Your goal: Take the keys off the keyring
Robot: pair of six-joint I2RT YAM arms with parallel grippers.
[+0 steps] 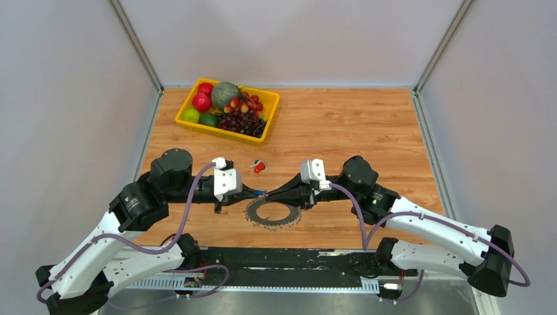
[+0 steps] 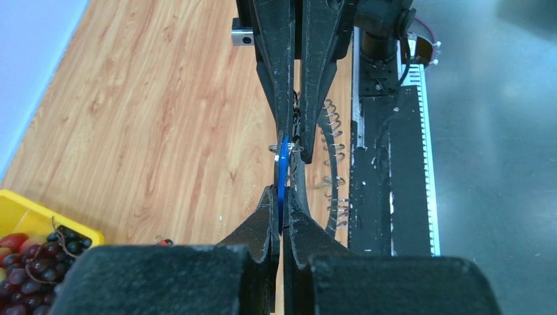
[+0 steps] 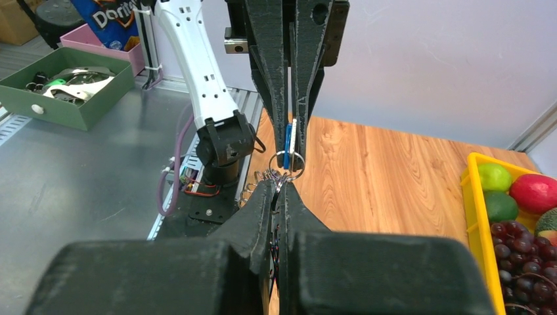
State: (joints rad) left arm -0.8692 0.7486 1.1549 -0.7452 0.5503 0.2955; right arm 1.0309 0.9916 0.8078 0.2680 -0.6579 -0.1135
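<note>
A blue-headed key [image 1: 261, 193] is stretched between my two grippers above the table's near middle. My left gripper [image 1: 251, 192] is shut on its blue head [image 2: 283, 164]. Facing it tip to tip, my right gripper [image 1: 270, 194] is shut on the keyring beside a small silvery split ring [image 3: 287, 161] at the key's end. The keyring's large loop [image 1: 272, 213], edged with wire coils [image 2: 332, 164], hangs below the right fingers. In the right wrist view the left gripper [image 3: 289, 128] comes down from above with the key [image 3: 288, 141]. A red-headed key [image 1: 259, 167] lies loose on the wood.
A yellow fruit tray [image 1: 217, 130] with apples, limes, a melon and grapes stands at the back left. The arms' black mounting plate [image 1: 282, 259] runs along the near edge. Off the table, a green box [image 3: 66, 98] sits on the grey bench.
</note>
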